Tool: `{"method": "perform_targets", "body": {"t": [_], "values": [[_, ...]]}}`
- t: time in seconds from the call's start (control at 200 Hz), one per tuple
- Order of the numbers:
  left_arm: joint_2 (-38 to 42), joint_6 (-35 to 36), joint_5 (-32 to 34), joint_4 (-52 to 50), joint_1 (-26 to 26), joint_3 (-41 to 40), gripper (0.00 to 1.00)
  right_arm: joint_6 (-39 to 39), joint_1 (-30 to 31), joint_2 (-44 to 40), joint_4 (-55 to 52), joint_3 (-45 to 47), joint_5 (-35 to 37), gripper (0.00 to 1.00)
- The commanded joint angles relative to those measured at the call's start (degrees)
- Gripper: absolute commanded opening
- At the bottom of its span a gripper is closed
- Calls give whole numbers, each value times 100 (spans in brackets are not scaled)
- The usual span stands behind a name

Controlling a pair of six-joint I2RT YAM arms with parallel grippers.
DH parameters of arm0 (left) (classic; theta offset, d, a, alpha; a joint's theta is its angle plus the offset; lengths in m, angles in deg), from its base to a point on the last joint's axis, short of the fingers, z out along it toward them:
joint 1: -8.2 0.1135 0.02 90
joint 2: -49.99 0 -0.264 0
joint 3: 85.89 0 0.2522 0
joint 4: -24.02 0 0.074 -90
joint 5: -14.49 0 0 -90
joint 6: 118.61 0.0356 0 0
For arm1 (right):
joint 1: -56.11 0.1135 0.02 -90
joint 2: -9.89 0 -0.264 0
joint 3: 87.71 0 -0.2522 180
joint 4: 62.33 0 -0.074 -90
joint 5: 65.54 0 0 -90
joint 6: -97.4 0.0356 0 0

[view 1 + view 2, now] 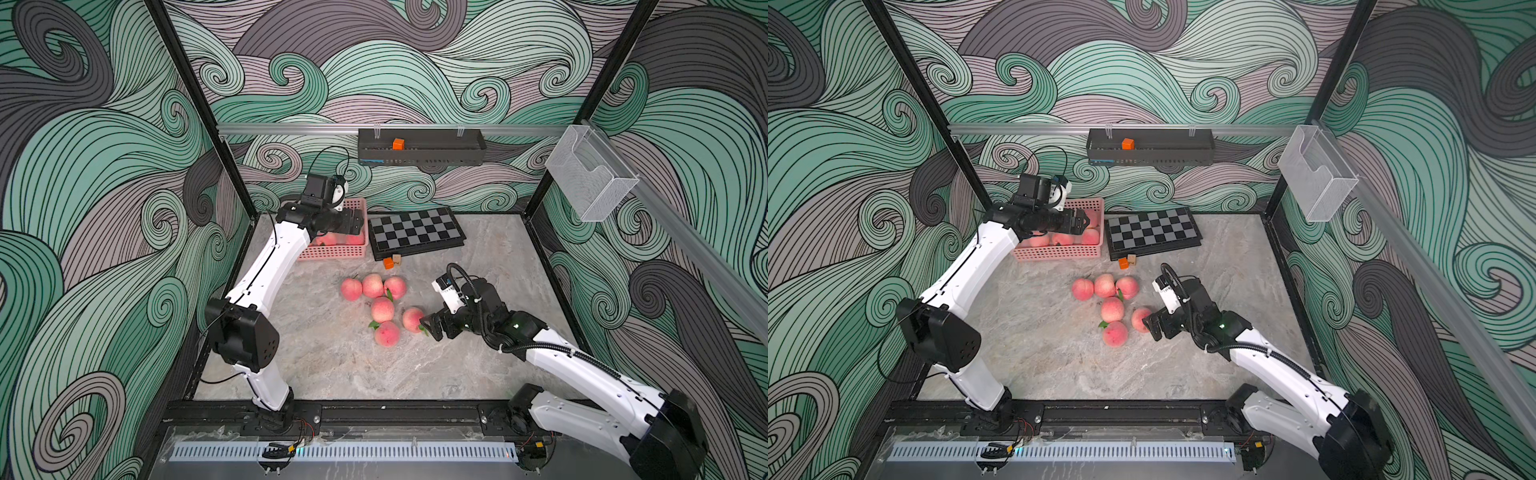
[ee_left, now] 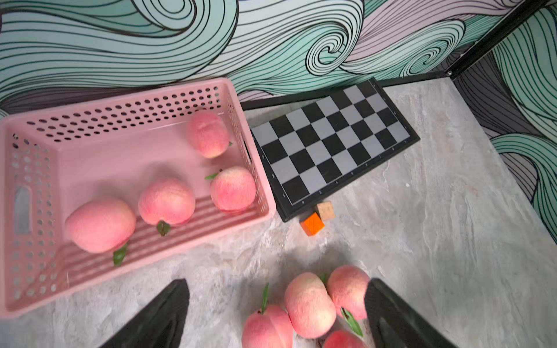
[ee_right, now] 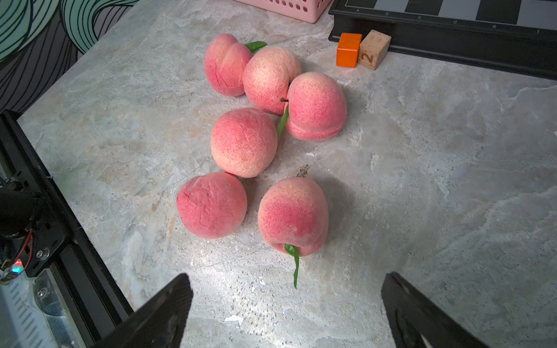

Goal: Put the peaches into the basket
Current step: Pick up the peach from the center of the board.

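Six peaches (image 1: 382,309) lie bunched on the counter (image 1: 332,365) in the middle of a top view. Four more sit in the pink basket (image 1: 332,252), up and left of them. The left tool (image 1: 356,222) hangs open over the basket, holding nothing. The right tool (image 1: 430,326) is open wide, just beside the rightmost peach.

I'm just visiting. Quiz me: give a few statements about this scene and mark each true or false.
1. Four peaches lie in the basket. True.
2. The right gripper holds a peach. False: it is open and empty, just short of the nearest peach.
3. Six peaches lie on the table. True.
4. An orange cube sits on the chessboard. False: it lies on the table beside the chessboard.
5. The left gripper is shut. False: it is open and empty.
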Motion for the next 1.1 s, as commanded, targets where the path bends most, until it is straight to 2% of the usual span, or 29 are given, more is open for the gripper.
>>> {"method": "perform_targets", "body": {"t": [0.0,0.205,0.395,0.525,0.74,1.096], "values": [[576,113,-155,-688,-184,-371,92,27,25,51,-210,-204,7,99],[1538,163,-629,-1226,-588,-1288,92,-61,26,169,-263,-255,-62,99],[2338,-280,-1103,-1083,-1153,-2319,93,-35,32,371,-129,-244,-118,99],[2689,-517,-1430,-858,-1356,-2947,93,10,33,553,64,-209,-155,99],[2763,-435,-1701,-963,-1403,-3319,94,54,28,1048,448,-175,-233,99],[2690,-685,-2448,-461,-1520,-3673,95,-19,29,1875,888,-217,-288,99]]}}
